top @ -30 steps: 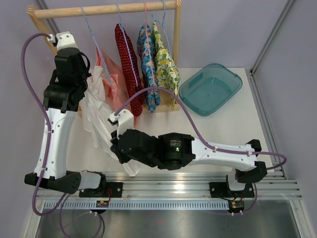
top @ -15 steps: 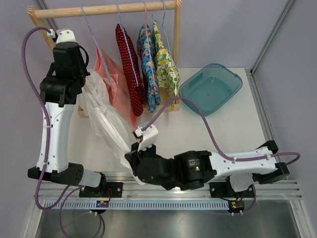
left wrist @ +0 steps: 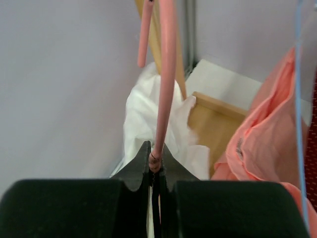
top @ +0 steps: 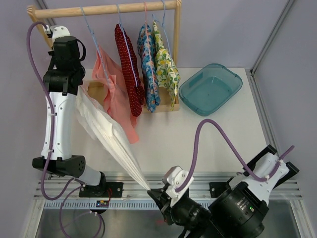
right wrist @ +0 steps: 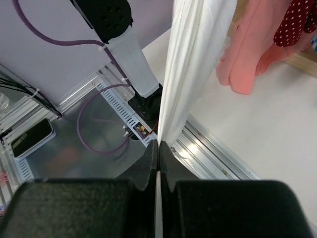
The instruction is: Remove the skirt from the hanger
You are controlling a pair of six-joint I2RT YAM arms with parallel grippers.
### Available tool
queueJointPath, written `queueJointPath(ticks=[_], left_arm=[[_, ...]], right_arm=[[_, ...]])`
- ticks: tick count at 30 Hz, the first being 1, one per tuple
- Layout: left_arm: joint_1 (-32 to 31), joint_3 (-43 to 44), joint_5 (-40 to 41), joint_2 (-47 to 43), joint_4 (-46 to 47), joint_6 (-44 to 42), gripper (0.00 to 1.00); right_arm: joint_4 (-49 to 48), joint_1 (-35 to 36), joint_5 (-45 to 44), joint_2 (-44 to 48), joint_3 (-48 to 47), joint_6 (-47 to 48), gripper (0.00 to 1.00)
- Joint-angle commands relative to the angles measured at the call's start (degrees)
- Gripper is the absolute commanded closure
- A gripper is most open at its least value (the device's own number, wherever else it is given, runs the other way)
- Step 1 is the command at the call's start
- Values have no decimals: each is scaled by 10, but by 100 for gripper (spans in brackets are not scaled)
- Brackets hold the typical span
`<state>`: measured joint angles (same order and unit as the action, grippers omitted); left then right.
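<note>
Two pinches hold: left gripper on the hanger, right gripper on the hem of the skirt, stretched taut between them, so more pull may rip it or wrench the hanger loose.

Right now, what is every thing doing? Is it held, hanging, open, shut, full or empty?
left gripper: shut on the pink hanger
right gripper: shut on the white skirt
pink hanger: held by its wire
white skirt: stretched tight between the two arms
teal tub: empty
peach garment: hanging from the rack
red dotted garment: hanging
blue floral garment: hanging
yellow floral garment: hanging
wooden rack: standing upright
</note>
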<state>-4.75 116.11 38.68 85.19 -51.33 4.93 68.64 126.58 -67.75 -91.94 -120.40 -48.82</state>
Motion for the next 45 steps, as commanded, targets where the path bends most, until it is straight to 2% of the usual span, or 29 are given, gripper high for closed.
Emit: queueJointPath(ticks=[1, 3, 4, 5, 6, 7, 8, 9, 10, 11, 12, 14, 15, 16, 19, 26, 33, 39, 41, 43, 44, 45], left_arm=[[33, 3, 69, 30, 194, -18, 100], [30, -15, 46, 8, 185, -3, 100], [26, -28, 42, -3, 185, 5, 100], [21, -42, 44, -29, 192, 2, 100], [6, -59, 53, -41, 202, -5, 100], [0, -90, 56, -55, 220, -18, 100], [-9, -99, 52, -76, 221, -19, 100], [-13, -105, 43, -84, 215, -5, 100], [-18, -100, 36, -92, 198, 2, 100], [-23, -93, 31, -96, 189, 6, 100], [-36, -86, 26, -106, 180, 10, 100], [-46, -62, 24, -114, 162, 10, 100], [-53, -54, 21, -116, 154, 10, 100], [-56, -43, 18, -121, 135, 20, 100], [-75, -25, 14, -135, 111, 43, 100], [-120, -17, -3, -143, 73, 84, 100], [-133, 4, -40, -136, 36, 120, 100], [-137, 12, -43, -133, 32, 131, 100], [-137, 21, -45, -129, 33, 128, 100], [-137, 32, -47, -122, 31, 122, 100], [-137, 41, -46, -117, 31, 119, 100], [-137, 58, -45, -114, 29, 113, 100]], right_arm=[[142, 91, 8, 1, -44, -51, 100], [119, 90, 8, 6, -31, -34, 100], [112, 89, 3, 14, -14, -24, 85], [92, 89, -18, 20, -3, -2, 78], [26, 82, -27, 26, 9, 28, 93], [-16, 81, -39, 44, 38, 97, 100], [-106, 77, -61, 56, 59, 130, 100], [-162, 64, -63, 71, 85, 210, 100], [-217, 54, -58, 104, 148, 245, 100], [-293, 40, -36, 120, 176, 266, 100], [-316, 8, -15, 135, 202, 274, 100], [-352, -26, 38, 169, 266, 276, 39], [-383, -39, 45, 172, 284, 282, 18], [-389, -71, 47, 171, 301, 289, 1], [-384, -152, 90, 135, 280, 301, 0], [-463, -264, 133, 21, 161, 417, 1], [-535, -338, 223, -74, 70, 480, 1], [-548, -359, 269, -148, -8, 473, 1], [-543, -359, 282, -170, -16, 470, 30], [-538, -360, 283, -181, -12, 454, 54], [-534, -360, 282, -181, -5, 447, 83], [-530, -359, 283, -177, 16, 426, 92]])
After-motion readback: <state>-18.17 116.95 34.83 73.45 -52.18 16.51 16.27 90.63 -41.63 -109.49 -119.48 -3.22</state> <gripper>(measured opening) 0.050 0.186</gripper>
